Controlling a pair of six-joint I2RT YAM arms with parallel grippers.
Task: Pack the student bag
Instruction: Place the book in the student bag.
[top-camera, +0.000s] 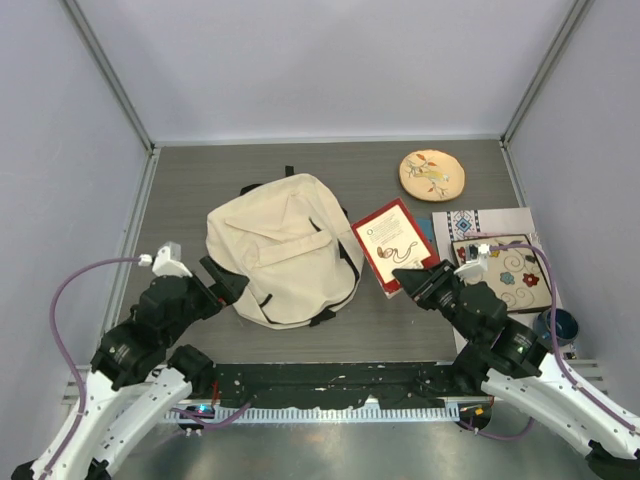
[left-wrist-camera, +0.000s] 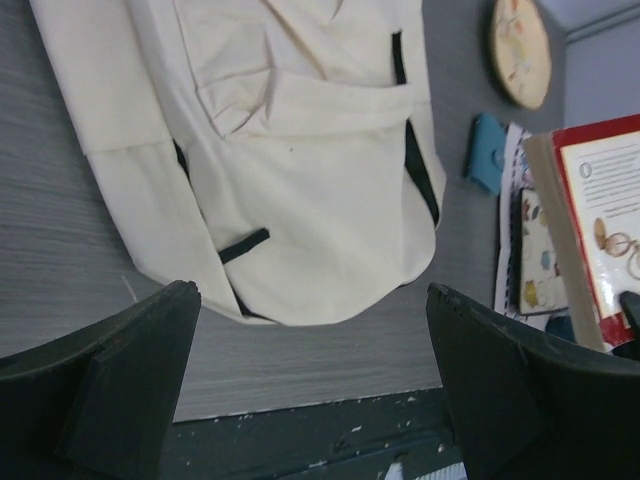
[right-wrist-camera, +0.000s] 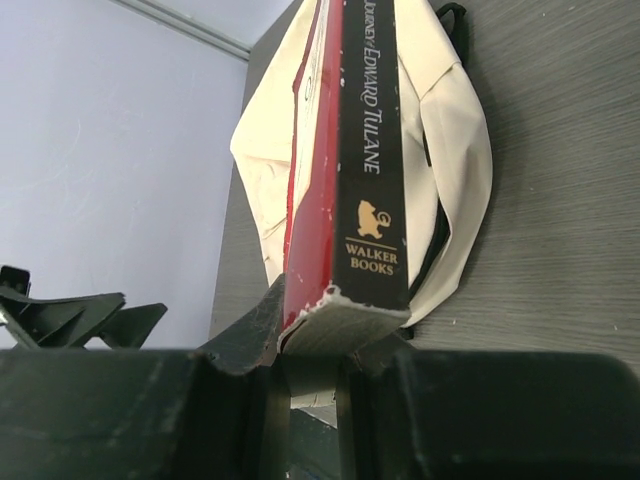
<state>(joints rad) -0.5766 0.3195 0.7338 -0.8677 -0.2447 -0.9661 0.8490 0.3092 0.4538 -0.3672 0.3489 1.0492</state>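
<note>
Cream fabric, your student bag (top-camera: 285, 250) lies flat just ahead of your left gripper (top-camera: 228, 282), whose jaws stand spread wide with nothing between them. Your right gripper (top-camera: 412, 280) is clamped on the near end of a red Walker Books paperback (top-camera: 392, 242), with the bag beyond it.

The right gripper (right-wrist-camera: 318, 345) clamps the bottom edge of a red book (right-wrist-camera: 372, 150), its black spine marked "Walker Books", held edge-on before the cream student bag (right-wrist-camera: 460, 150) lying on the grey counter (right-wrist-camera: 570, 200).
</note>
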